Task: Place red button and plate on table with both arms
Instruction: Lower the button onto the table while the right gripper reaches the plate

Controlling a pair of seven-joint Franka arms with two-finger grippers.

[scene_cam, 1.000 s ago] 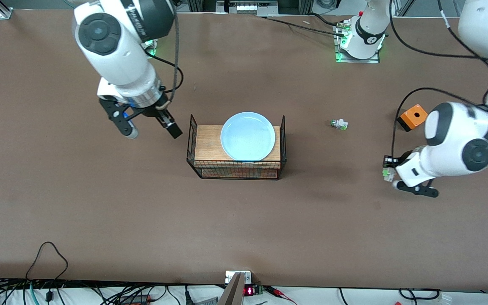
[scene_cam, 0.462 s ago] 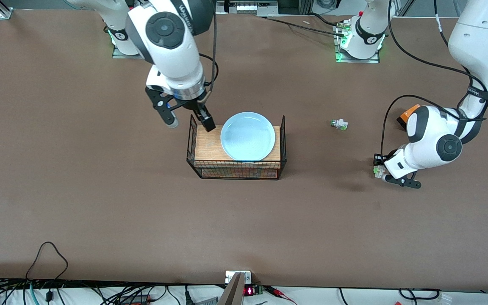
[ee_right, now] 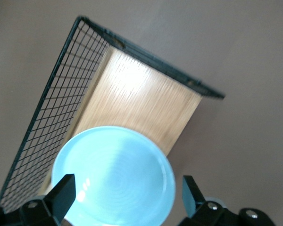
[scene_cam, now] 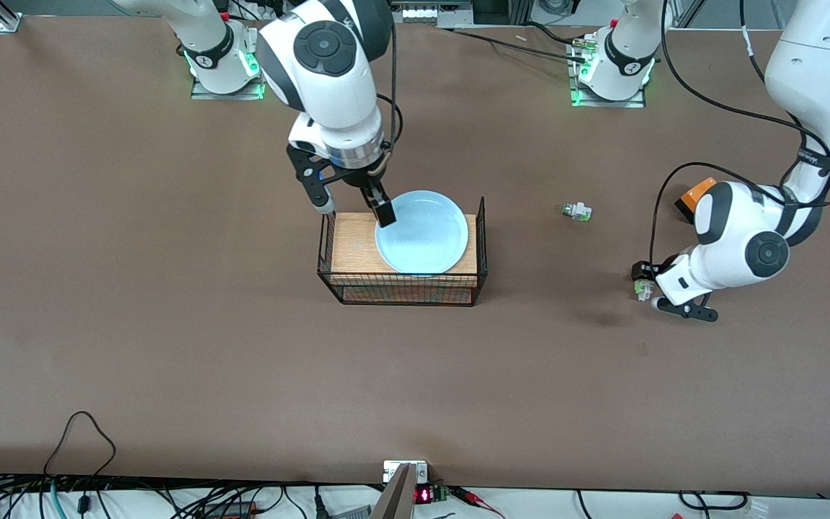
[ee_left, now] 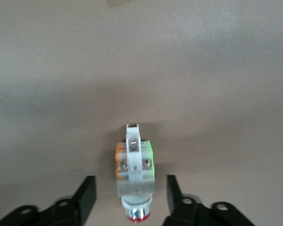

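Button set down by left claw; right claw over plate, not yet gripping.

We saw the left claw (ee_left: 129,200) spread w/ gaps both sides of the red button (ee_left: 134,172), which stood on the surface (scene_cam: 170,324) near the left arm's end. We judged it light, stiff, blocky; best pinched across its white body. Right claw (scene_cam: 354,210) hung wide open over the plate (scene_cam: 422,232) on the wood-topped rack (scene_cam: 350,241). Plate prob. smooth, slippery, rigid, maybe breakable; take it by the rim edge.
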